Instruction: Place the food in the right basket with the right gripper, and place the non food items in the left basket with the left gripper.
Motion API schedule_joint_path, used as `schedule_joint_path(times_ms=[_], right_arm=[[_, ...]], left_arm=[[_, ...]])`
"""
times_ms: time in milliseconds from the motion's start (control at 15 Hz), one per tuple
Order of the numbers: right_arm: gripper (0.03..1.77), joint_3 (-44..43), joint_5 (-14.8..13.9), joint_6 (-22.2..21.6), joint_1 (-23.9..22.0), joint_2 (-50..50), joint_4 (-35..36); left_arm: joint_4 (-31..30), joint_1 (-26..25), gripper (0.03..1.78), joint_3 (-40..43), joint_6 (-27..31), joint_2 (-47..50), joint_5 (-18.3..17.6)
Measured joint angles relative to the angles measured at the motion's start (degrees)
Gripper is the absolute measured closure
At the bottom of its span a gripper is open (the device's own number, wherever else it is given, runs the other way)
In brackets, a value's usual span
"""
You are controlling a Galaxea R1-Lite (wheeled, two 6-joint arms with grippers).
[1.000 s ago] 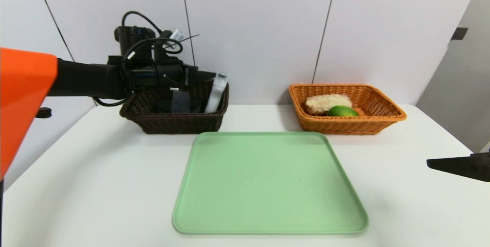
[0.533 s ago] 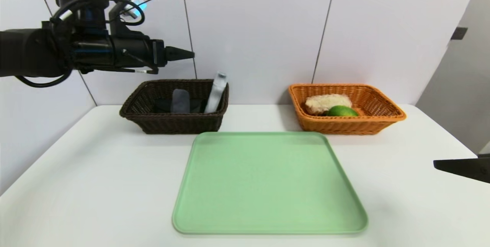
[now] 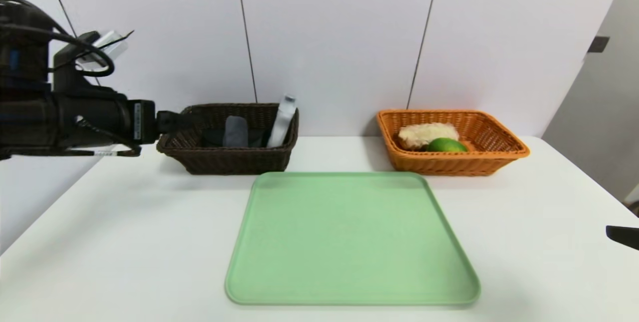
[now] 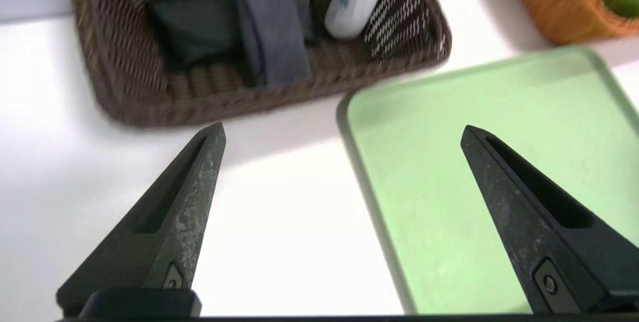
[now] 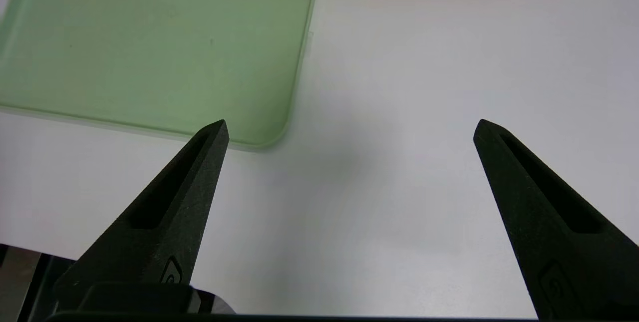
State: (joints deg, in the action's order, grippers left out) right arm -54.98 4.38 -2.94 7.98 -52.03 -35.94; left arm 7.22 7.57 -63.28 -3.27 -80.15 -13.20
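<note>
- A pale green, rounded-corner rectangular plastic tray (image 3: 352, 237) lies bare on the white, smooth tabletop (image 3: 125, 262).
- From the tray's centre, the dark brown, woven, open-topped basket (image 3: 237, 161) sits between ten and eleven o'clock.
- Inside it, the non-food things are a dark grey, elongated piece (image 3: 235, 133), a black, flat item (image 3: 213, 137) partly hidden beneath it, and a whitish, long, narrow object (image 3: 282, 122) leaning toward the basket's three o'clock end, its top above the rim.
- The orange-brown, woven, flared basket (image 3: 457, 164) sits between one and two o'clock from the tray.
- It holds the food: a cream-coloured, rough-surfaced, oblong piece (image 3: 427, 135), with a bright green, rounded, smooth item (image 3: 446, 145) just beside it toward four o'clock.
- The black, two-fingered left gripper (image 4: 343, 132) hovers toward ten o'clock from the tray, jaws wide apart with nothing between them.
- The black, two-fingered right gripper (image 5: 352, 130) is over the table at three o'clock from the tray, jaws likewise spread and holding nothing.
</note>
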Motion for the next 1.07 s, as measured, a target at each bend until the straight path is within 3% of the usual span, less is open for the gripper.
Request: schedule_joint_path(times_ms=[267, 400, 600, 1067], right_arm=[[0.10, 3.91, -0.20, 0.30, -0.20, 7.80, -0.33], [0.10, 5.45, -1.00, 0.52, -0.71, 11.74, -0.94], [0.10, 7.05, -2.84, 2.76, -2.97, 17.08, -1.49], [0.10, 13.73, -1.90, 5.22, -5.62, 29.10, -2.56]], left_arm=[[5.99, 0.66, 0.14, 10.61, 0.27, 15.30, 7.47], [7.91, 0.72, 0.13, 15.26, 0.35, 22.38, 9.35], [9.31, -1.77, 0.12, 21.18, 0.77, 31.93, 10.05], [9.48, -5.75, 0.12, 35.23, 1.48, 49.09, 9.74]])
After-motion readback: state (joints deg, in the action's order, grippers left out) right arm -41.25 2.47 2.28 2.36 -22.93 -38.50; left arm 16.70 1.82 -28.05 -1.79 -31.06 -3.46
